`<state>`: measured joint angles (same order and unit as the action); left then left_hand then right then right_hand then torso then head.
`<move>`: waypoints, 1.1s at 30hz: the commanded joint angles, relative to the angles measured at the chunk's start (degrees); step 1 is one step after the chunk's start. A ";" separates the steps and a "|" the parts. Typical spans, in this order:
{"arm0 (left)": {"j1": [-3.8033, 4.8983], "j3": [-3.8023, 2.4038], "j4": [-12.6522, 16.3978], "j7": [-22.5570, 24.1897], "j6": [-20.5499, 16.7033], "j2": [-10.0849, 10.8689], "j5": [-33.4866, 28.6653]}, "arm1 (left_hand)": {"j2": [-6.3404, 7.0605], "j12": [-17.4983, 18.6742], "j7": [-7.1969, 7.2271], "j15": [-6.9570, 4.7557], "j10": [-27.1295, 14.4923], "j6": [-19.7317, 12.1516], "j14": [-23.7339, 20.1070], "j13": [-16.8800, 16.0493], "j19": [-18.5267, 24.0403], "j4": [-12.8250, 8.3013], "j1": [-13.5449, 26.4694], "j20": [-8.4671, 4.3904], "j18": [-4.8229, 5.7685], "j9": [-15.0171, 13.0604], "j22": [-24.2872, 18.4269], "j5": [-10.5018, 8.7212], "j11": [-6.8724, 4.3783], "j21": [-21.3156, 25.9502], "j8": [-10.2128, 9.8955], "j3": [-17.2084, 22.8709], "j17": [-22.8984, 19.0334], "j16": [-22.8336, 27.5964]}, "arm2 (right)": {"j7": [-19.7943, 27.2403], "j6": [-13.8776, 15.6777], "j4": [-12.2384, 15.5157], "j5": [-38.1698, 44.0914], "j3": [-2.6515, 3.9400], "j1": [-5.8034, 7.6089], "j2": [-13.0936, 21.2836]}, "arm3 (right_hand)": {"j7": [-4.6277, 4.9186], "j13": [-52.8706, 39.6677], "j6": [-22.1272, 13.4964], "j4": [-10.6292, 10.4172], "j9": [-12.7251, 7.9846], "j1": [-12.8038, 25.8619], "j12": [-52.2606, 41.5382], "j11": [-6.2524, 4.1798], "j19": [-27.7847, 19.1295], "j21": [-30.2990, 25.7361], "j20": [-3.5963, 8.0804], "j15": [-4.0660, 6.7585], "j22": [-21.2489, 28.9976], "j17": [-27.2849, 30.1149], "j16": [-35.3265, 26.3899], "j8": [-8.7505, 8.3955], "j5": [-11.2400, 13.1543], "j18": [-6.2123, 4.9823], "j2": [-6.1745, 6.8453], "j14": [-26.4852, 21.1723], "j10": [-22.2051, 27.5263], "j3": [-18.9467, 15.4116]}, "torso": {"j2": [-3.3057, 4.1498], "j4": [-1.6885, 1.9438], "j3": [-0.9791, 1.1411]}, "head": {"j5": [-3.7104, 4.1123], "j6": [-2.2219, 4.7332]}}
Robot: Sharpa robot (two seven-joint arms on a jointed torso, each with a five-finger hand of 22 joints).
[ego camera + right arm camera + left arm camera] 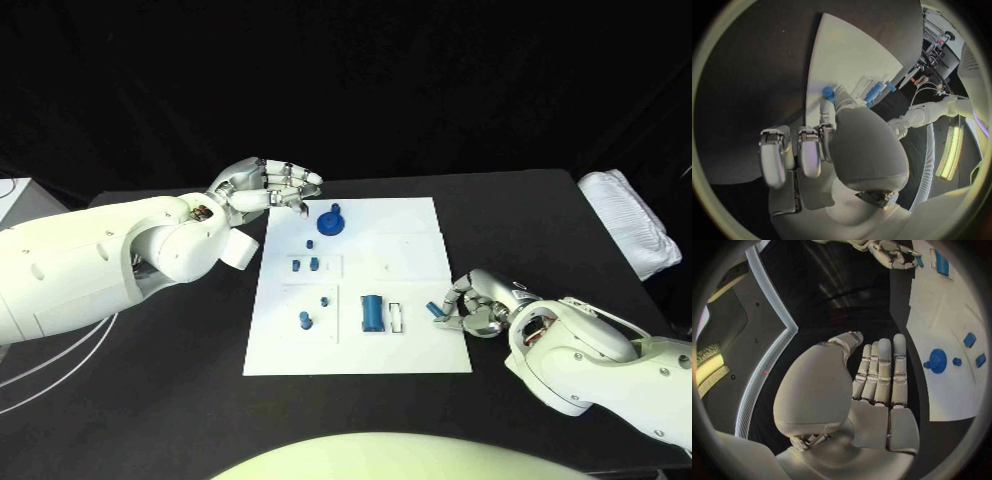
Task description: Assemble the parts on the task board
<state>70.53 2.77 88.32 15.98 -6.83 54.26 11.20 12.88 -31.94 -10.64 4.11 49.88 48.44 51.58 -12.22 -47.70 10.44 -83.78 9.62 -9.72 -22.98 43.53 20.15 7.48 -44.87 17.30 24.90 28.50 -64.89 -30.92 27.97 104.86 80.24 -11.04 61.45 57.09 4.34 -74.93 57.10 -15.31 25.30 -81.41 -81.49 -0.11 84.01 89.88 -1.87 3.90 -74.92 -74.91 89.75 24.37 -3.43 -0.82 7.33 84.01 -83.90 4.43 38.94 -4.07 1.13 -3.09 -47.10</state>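
Pinching a small blue peg [437, 311] at the lower right edge of the task board [418, 225], the robot's right hand [477, 304] curls its fingers around the part, seemingly ready to carry it to a socket. The left hand [270, 186], at the board's upper left corner, holds nothing, its fingers partly curled, apparently waiting beside the blue gear [333, 220]. Other blue parts [374, 312] lie lower centre on the board.

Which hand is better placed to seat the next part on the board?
Right, probably. The right hand pinches a small blue part at the task board edge; the left hand hovers partly open beyond the far corner.
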 commanded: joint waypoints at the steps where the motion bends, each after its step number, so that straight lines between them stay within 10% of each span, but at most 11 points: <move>1: 0.03 -0.04 0.15 0.47 0.86 -0.03 -0.31 | -0.63 -0.31 -0.22 0.00 -0.18 0.18 -0.30 0.05 0.09 0.16 -0.12 0.22 -0.67 0.10 -0.08 0.02 0.17 0.40 0.04 0.18 -0.09 0.32 | -4.10 -6.77 -0.82 3.96 -0.46 -0.51 -0.39 | -0.02 -9.48 0.69 0.34 -1.58 -1.41 0.49 0.03 5.99 0.12 -0.28 -0.07 -15.08 -14.63 0.01 -1.28 -0.91 0.82 0.08 5.87 -1.80 1.60 | -0.08 0.02 -0.02 | 0.11 -0.08; 6: 0.03 -0.04 0.15 0.39 0.94 -0.01 -0.31 | -0.63 -0.31 -0.22 0.00 -0.18 0.18 -0.30 0.05 0.09 0.16 -0.12 0.22 -0.67 0.10 -0.08 0.02 0.17 0.40 0.04 0.18 -0.09 0.32 | -5.56 -6.88 -0.97 5.59 -0.47 -0.53 -1.07 | -0.14 -9.48 1.41 0.70 -2.19 -2.97 0.65 -0.11 5.99 0.12 -0.21 0.03 -15.08 -14.60 -0.01 -2.11 -2.34 0.82 -0.13 5.87 -1.75 5.13 | -0.09 0.03 0.03 | 0.20 -0.06; 20: 0.03 -0.04 0.16 0.32 0.95 0.12 -0.31 | -0.68 -0.32 -0.23 0.00 -0.20 0.18 -0.32 0.06 0.08 0.20 -0.09 0.23 -0.67 0.11 -0.08 0.03 0.19 0.43 0.04 0.18 -0.10 0.33 | -5.60 -1.44 1.64 4.87 -0.41 -0.28 -1.10 | -0.45 -10.05 2.52 1.84 -1.59 5.38 0.36 -0.46 5.99 0.12 0.08 0.30 -15.08 -15.06 0.23 -2.36 -15.81 0.82 4.99 5.98 -2.28 21.51 | -0.06 0.03 0.00 | 0.19 -0.09; 33: 0.04 -0.04 0.16 0.28 0.93 -0.01 -0.31 | -0.68 -0.32 -0.23 0.00 -0.20 0.18 -0.32 0.06 0.08 0.20 -0.09 0.23 -0.67 0.11 -0.08 0.03 0.19 0.43 0.04 0.18 -0.10 0.33 | -4.90 1.46 4.96 -1.39 -0.27 1.87 -1.54 | -0.50 -10.33 2.53 2.58 -1.01 8.76 -0.02 -0.46 5.99 0.12 0.12 0.35 -15.08 -15.09 0.25 -1.95 -16.67 0.82 5.99 5.99 -2.56 23.47 | -0.07 0.03 0.00 | 0.41 -0.36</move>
<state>70.54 2.77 88.33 15.90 -6.73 54.36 11.18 12.88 -31.94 -10.64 4.11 49.88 48.44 51.58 -12.22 -47.70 10.44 -83.78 9.62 -9.72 -22.93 43.53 20.16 7.48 -44.66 17.30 24.90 28.46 -64.89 -35.76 28.52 109.64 82.36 -11.30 63.29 55.76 3.73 -74.93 59.31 -12.71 24.23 -73.00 -81.23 -0.11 84.00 89.88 -1.87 3.90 -74.90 -74.90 89.75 22.18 -19.99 -0.82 13.36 84.02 -83.89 27.69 38.91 -4.04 1.16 -2.75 -47.37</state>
